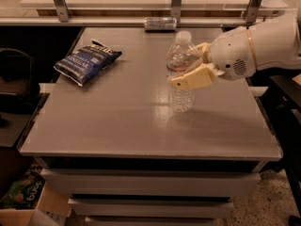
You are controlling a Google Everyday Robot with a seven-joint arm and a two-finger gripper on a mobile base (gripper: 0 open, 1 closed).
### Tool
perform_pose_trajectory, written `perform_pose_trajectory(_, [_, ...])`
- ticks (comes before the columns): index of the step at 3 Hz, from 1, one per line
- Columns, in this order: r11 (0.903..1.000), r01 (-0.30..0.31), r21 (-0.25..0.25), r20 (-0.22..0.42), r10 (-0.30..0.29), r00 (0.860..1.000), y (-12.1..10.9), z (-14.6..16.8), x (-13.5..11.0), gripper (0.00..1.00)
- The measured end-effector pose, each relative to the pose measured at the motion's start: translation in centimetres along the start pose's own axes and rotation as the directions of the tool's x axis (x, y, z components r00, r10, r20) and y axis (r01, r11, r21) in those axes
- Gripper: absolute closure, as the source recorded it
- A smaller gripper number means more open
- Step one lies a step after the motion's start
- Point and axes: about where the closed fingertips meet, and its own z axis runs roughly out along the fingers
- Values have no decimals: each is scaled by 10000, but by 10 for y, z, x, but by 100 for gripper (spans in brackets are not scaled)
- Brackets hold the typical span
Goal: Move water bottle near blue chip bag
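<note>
Dim, warm — tool (187, 65) at bottle (180, 97) shadows tabletop (117, 121).

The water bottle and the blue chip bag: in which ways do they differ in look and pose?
The water bottle is clear with a white cap; the blue chip bag is dark and crinkled. The bottle is upright; the bag lies flat. The gripper, reaching in from the picture's right, holds the bottle; the bag lies untouched at the picture's left. Only the bag rests on the table.

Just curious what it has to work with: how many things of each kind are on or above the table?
Bottles: 1, the water bottle, gripped by the hand, right of centre.
Chip bags: 1, the blue chip bag.
Cans: 1, the silver can at the far edge.
Total: 3.
</note>
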Motion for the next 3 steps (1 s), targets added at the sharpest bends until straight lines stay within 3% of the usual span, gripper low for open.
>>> perform_pose_trajectory(1, [9986,392,-345,31,-391,9992,-8,14,-13,100])
perform_pose_trajectory(3, [9851,1256,-1177,409,-1216,9917,-40,61,-46,100])
